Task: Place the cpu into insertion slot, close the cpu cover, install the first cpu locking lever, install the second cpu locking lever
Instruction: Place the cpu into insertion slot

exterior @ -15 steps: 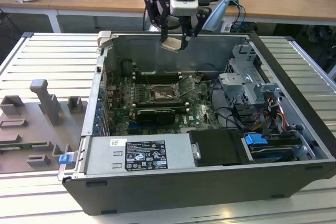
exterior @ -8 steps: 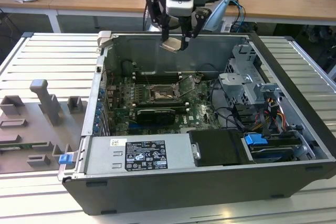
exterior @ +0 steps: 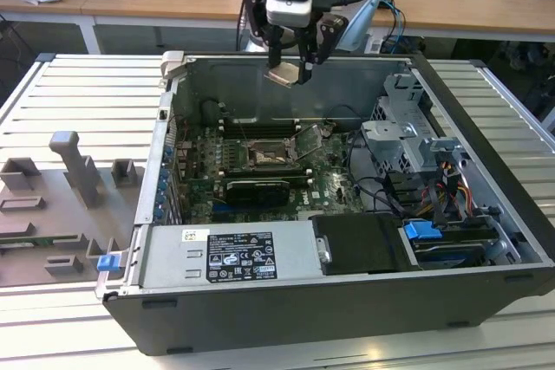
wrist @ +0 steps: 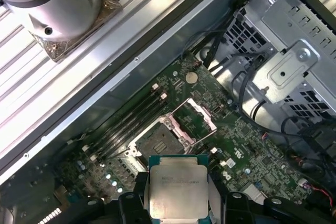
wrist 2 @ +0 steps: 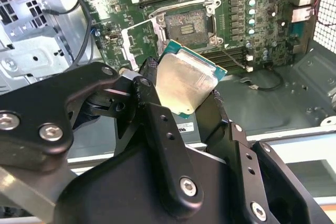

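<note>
Open case (exterior: 286, 331), silvery square cpu (wrist: 178, 192) between jaws

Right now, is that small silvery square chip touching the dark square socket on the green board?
Apart. The exterior view shows the gripper holding the silvery square chip well above the dark square socket.

Bright, even light from above. The computer case (exterior: 303, 322) is shaded inside in the exterior view; the chip (wrist 2: 185, 83) gleams with pale glare in the second wrist view.
</note>
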